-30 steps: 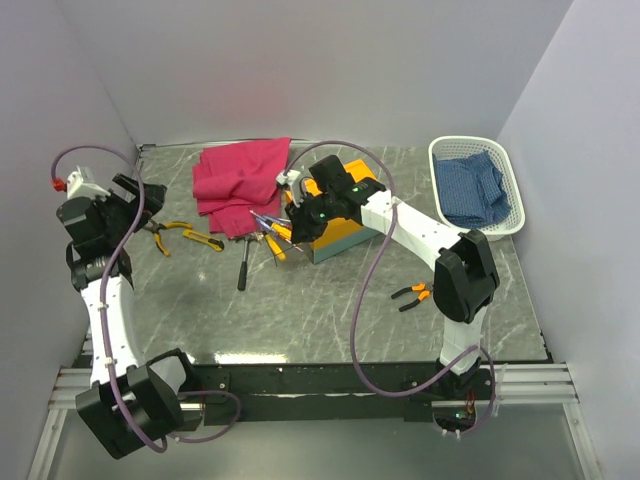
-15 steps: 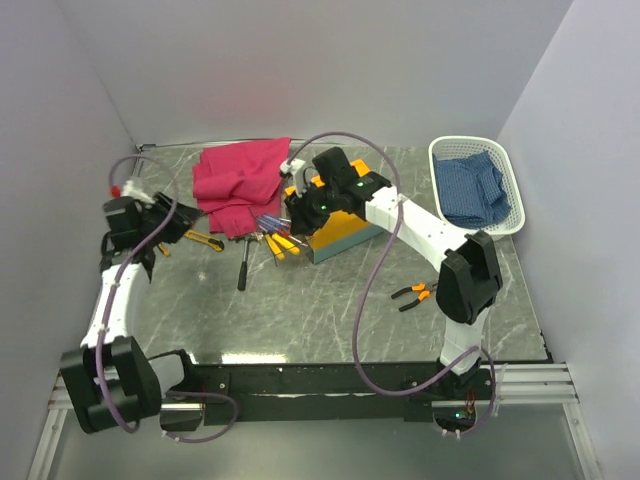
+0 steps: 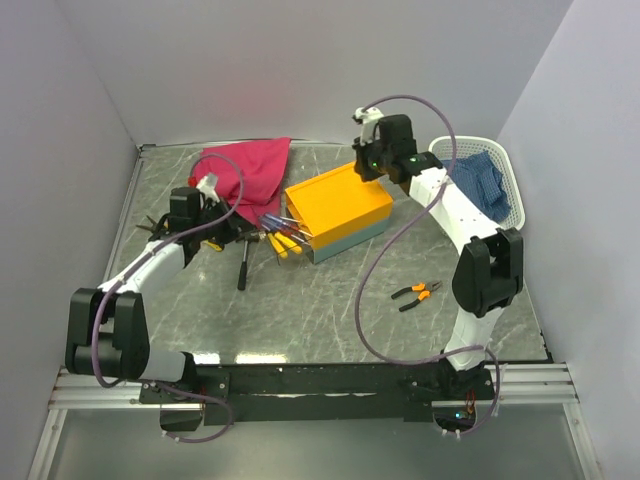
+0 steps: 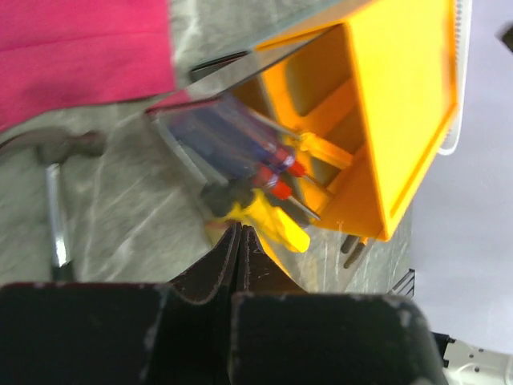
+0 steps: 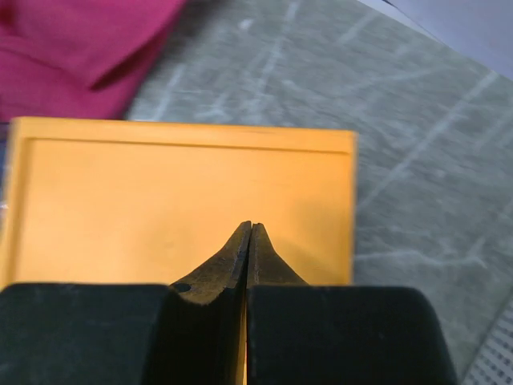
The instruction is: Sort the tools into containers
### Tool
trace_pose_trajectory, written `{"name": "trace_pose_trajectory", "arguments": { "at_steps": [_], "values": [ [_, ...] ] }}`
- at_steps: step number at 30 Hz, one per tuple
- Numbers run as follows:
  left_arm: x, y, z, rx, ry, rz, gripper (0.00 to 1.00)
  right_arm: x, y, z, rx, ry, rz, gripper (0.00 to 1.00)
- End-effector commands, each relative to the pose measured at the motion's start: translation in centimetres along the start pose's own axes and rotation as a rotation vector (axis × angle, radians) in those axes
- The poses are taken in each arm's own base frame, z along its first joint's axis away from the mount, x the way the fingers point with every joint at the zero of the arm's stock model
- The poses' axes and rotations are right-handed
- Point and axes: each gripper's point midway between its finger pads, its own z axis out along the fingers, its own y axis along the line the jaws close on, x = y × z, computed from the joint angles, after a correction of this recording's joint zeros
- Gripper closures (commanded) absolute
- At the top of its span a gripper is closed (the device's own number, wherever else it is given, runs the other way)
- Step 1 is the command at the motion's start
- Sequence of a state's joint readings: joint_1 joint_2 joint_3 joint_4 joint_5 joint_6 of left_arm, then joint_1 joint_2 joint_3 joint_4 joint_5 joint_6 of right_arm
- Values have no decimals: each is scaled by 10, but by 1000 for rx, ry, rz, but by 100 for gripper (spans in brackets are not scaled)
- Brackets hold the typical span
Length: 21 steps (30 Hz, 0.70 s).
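Note:
The orange-yellow toolbox (image 3: 338,205) on its teal-grey base stands mid-table. Blue, red and yellow-handled screwdrivers (image 3: 279,228) poke out at its left end. My left gripper (image 3: 228,232) is well above the table beside them and shut on nothing; in the left wrist view its tips (image 4: 240,229) almost touch the yellow handle (image 4: 271,221), with the blurred screwdrivers (image 4: 268,170) just beyond. The black-handled hammer (image 3: 243,266) lies near it. My right gripper (image 3: 363,172) hovers shut and empty over the toolbox's far end (image 5: 176,200). Orange-black pliers (image 3: 412,293) lie at the front right. The white basket (image 3: 440,160) is at the back right.
A magenta cloth (image 3: 245,170) lies behind the left gripper and the toolbox. A blue checked cloth (image 3: 478,185) fills the basket. Grey walls close in the table on the left, back and right.
The left arm swung from the left edge to the screwdrivers and its gripper shut. The right arm pulled back from the screwdrivers to the toolbox's far end and shut.

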<state>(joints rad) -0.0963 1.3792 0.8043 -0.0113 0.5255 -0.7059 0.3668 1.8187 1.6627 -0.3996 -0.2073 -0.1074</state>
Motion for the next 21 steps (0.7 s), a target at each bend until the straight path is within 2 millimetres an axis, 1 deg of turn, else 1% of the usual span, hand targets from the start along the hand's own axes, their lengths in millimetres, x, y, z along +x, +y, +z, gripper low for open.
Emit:
{"name": "trace_pose_trajectory", "arguments": {
  "at_steps": [1,2,3,4,5,7,11,14,15,16,21],
  "values": [
    [-22,-39,8,96,-42,123,99,8,-37,15,111,13,-37,100],
    [-22,-40,10,97,-39,129,99,21,-38,22,103,48,-37,100],
    [-20,-43,13,102,-32,139,99,27,-37,24,92,67,-40,100],
    [-22,-45,16,102,-31,148,99,36,-31,28,55,89,-44,100],
    [-22,-47,18,107,-26,154,99,50,-26,31,28,133,-38,100],
    [-21,-51,25,109,-15,168,99,67,-18,34,-16,179,-30,100],
    [-19,-58,38,121,7,189,99,91,-4,36,-58,237,-25,100],
    [-17,-65,50,136,28,203,99,102,2,36,-83,259,-13,100],
    [-13,-68,54,142,41,210,99,104,4,36,-86,263,-13,100],
    [-14,-71,59,145,43,218,99,106,5,35,-88,268,-11,100],
    [-11,-79,71,148,64,246,99,109,8,34,-95,275,-9,100]
  ]
}}
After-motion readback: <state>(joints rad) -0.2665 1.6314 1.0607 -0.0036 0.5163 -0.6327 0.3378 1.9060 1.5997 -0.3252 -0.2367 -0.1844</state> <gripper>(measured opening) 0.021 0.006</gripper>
